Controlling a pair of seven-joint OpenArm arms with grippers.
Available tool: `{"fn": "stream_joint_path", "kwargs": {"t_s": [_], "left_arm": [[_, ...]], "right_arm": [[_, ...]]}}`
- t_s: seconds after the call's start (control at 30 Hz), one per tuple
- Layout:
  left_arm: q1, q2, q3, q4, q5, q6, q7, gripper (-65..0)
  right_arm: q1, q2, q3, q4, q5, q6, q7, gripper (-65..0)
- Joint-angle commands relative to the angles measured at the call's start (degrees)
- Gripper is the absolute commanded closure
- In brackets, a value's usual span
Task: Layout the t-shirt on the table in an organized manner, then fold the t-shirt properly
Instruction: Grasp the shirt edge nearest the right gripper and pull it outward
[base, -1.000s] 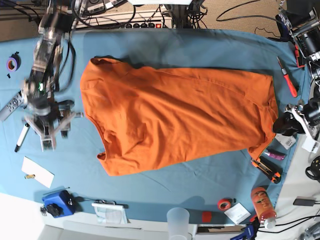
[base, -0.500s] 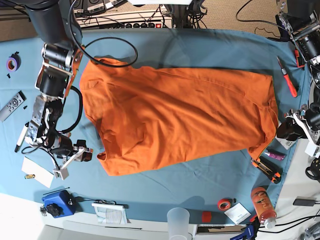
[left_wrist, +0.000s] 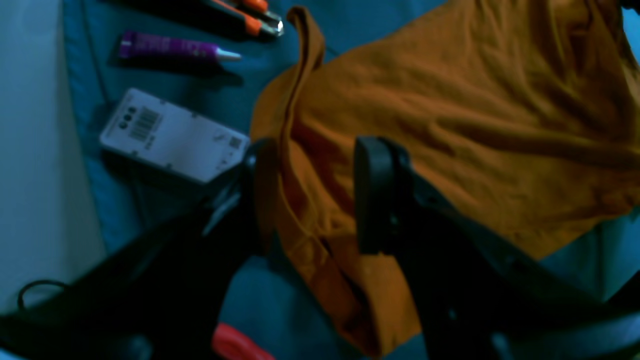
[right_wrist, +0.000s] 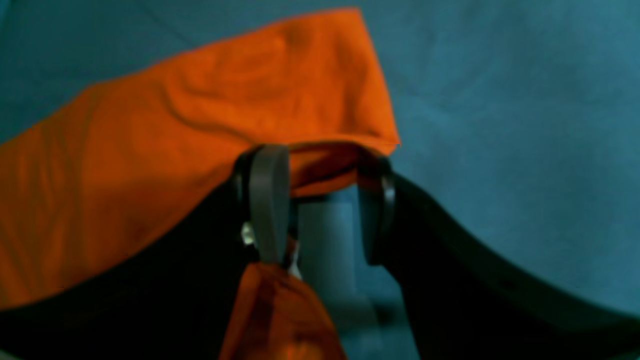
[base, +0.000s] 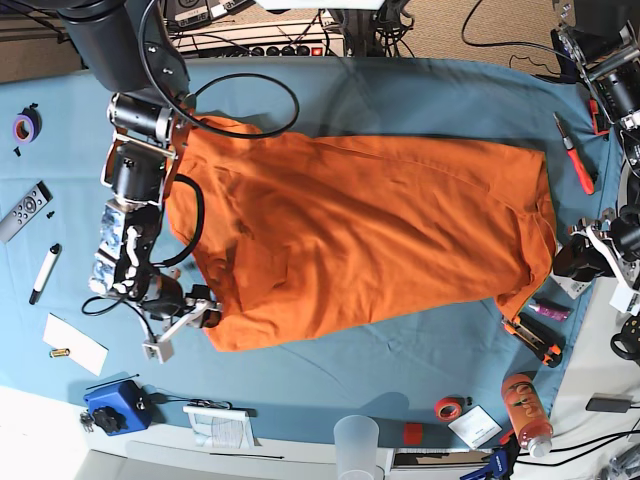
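1. The t-shirt (base: 360, 240) is bright orange and lies spread across the middle of the table (base: 420, 90), long axis running side to side in the base view, with soft wrinkles over the body.
2. Its edge near the purple tube (left_wrist: 172, 48) is bunched into a narrow raised fold, with a strip trailing toward the tube.
3. The corner of the shirt farthest from that tube is turned over on itself, showing a doubled hem.
4. The right gripper (right_wrist: 320, 200) is at that turned corner, jaws spread, with the hem lying across the gap between them.
5. The left gripper (left_wrist: 307, 195) hovers with jaws part open high above the bunched edge; the gap is empty, and a white box (left_wrist: 172, 135) lies just beside the cloth.
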Motion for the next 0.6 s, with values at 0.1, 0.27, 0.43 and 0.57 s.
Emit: {"fn": "stream_joint_path", "kwargs": {"t_s": [0.1,0.27,0.43,0.57], "left_arm": [[-1.25,-1.27,-0.33,0.87,-1.22,0.57,-1.07,-23.6],[-1.22,-1.27,-0.33,0.87,-1.25,0.59,-1.07,-23.6],[-1.20,-1.25,-0.33,0.87,-1.36,0.63,-0.20,-23.6],[-0.74,-1.20,-0.33,0.87,-3.39,0.61,0.24,-23.6]], "right_arm": [[1.84,-0.33,0.07,0.81,-1.22,-1.81,2.82,-22.8],[1.62,-0.28,0.09,0.81,-2.89,-3.32,4.59,-7.4],[1.75,1.07,0.07,0.81,-5.79,-4.79,8.68,0.0],[2.12,4.28,0.09,0.81,-6.38,-5.07,9.01,0.0]]}}
